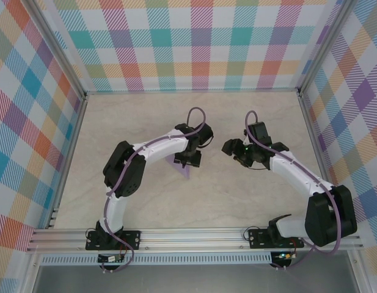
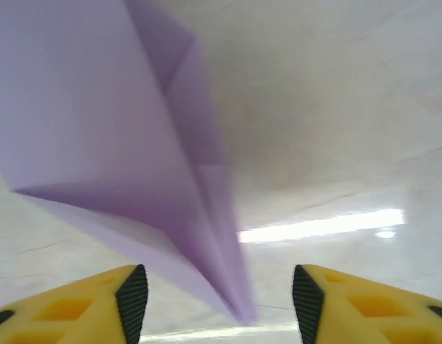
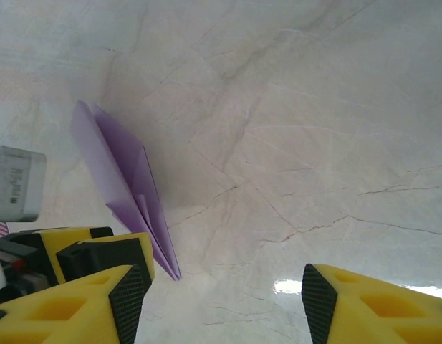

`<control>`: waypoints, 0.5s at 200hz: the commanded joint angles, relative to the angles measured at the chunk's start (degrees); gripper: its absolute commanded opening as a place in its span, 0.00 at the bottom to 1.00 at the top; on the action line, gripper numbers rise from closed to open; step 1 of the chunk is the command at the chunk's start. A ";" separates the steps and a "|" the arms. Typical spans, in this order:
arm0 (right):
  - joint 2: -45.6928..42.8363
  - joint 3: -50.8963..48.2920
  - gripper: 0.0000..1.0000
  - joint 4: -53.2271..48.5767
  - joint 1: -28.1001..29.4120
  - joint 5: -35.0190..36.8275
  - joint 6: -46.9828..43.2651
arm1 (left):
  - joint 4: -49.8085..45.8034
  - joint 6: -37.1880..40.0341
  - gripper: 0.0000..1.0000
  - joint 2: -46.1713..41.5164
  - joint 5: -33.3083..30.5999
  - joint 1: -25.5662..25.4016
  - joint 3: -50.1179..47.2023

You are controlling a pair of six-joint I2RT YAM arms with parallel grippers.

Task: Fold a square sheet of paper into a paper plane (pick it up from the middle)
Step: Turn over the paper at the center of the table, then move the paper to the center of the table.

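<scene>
Left wrist view: small pale lavender folded paper plane (image 2: 170,179) is seen resting on pale marbled table (image 2: 335,107) between spread jaws of the left gripper (image 2: 219,297), untouched, not yet finished, while the right gripper (image 3: 224,301) is held open, empty, nearby.

You'll see the paper plane (image 1: 183,170) as a pale lavender dart, folded narrow, with a long centre crease and layered flaps. It sits near the middle of the desk (image 1: 249,116), sharp tip pointing toward the near edge.
</scene>
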 commanded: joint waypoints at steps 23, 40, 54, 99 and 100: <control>3.78 1.33 0.59 4.32 7.41 -0.62 -3.13 | 14.01 -3.62 0.71 -16.69 15.86 10.08 -11.08; 8.08 3.59 0.51 6.33 12.72 -0.28 -3.01 | 17.16 -6.45 0.77 -21.78 15.70 14.58 -17.05; 12.58 6.96 0.44 7.00 17.04 0.24 -3.15 | 18.35 -8.51 0.80 -25.17 14.60 18.29 -21.40; 27.33 19.80 0.35 7.34 25.76 0.22 -3.73 | 22.76 -13.51 0.88 -32.48 15.42 26.58 -33.62; 27.70 20.10 0.35 7.24 25.84 0.16 -3.71 | 22.86 -13.57 0.88 -32.56 15.48 26.72 -33.79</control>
